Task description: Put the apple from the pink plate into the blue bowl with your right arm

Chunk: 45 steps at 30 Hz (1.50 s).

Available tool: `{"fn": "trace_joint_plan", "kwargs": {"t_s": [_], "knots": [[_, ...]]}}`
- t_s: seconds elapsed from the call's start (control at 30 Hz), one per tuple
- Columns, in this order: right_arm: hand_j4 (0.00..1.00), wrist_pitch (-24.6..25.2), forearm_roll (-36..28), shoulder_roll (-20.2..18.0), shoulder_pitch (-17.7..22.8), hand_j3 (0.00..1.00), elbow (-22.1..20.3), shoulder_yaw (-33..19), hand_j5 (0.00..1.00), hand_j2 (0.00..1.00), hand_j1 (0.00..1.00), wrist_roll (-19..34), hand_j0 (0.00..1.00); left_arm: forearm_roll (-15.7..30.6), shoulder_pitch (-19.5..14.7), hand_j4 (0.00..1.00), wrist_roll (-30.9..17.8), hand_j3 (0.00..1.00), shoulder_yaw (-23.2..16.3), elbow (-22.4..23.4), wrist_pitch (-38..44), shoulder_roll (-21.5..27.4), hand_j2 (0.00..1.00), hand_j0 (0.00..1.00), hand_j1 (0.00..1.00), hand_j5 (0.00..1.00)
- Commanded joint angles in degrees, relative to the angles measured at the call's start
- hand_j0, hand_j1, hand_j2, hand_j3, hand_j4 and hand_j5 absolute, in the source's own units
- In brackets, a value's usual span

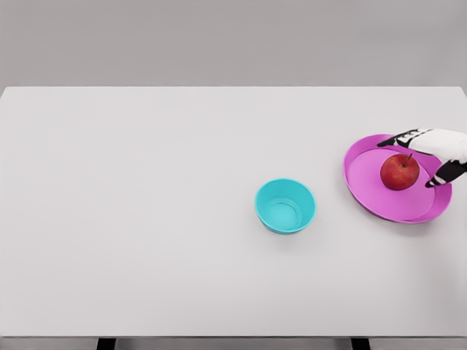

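Already over the pink plate (365, 191), the right hand (436, 154) reaches in from the right edge, its fingers (398, 138) spread apart around the red apple (399, 173) without closing on it. Left of the plate, the blue bowl (285, 206) stands apart on the white bench (146, 219).

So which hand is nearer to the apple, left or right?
Right. The right hand is over the pink plate, fingers spread around the apple without grasping it. The left hand is not in view.

Apple (399, 172) on plate (365, 186), right of bowl (285, 206), on table (146, 219).
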Motion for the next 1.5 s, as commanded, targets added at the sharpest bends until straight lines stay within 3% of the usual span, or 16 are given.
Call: {"fn": "trace_joint_plan", "kwargs": {"t_s": [0.0,0.33,0.43,1.2,1.3,1.33,1.47], "knots": [[1.00,0.2,-0.3,0.1,0.0,1.00,-0.1,0.7,1.00,1.00,1.00,0.0,1.00,0.0,0.0,1.00,0.0,1.00,0.0,0.0,0.0,0.0,1.00,1.00,1.00,1.00],[1.00,0.2,-0.3,0.1,0.0,1.00,-0.1,2.5,1.00,1.00,1.00,0.0,1.00,0.0,0.0,1.00,0.0,1.00,0.0,0.0,0.0,0.0,1.00,1.00,1.00,1.00],[0.86,0.2,-0.3,0.1,0.0,0.86,-0.1,2.5,0.86,0.86,0.86,0.0,0.86,0.0,0.0,1.00,0.0,1.00,-0.1,0.0,0.0,0.0,1.00,1.00,1.00,1.00],[0.85,0.2,-0.3,0.2,0.0,0.85,-1.1,3.6,0.85,0.85,0.85,0.0,0.85,0.0,0.0,1.00,0.0,1.00,0.0,0.0,0.0,0.0,1.00,1.00,1.00,1.00],[0.75,0.2,-0.3,0.2,0.0,0.75,-1.9,3.6,0.75,0.75,0.75,0.0,0.75,0.0,0.0,1.00,0.0,1.00,0.0,0.0,0.0,0.0,1.00,1.00,1.00,1.00],[0.65,0.2,-0.3,0.2,0.0,0.65,-1.9,3.6,0.65,0.65,0.65,0.0,0.65,0.0,0.0,1.00,0.0,1.00,0.0,0.0,0.0,0.0,1.00,1.00,1.00,1.00],[0.63,0.2,-0.3,0.2,0.0,0.63,-1.9,3.6,0.63,0.63,0.63,0.0,0.63,0.0,0.0,1.00,0.0,1.00,0.0,0.0,0.0,0.0,1.00,1.00,1.00,1.00]]}}
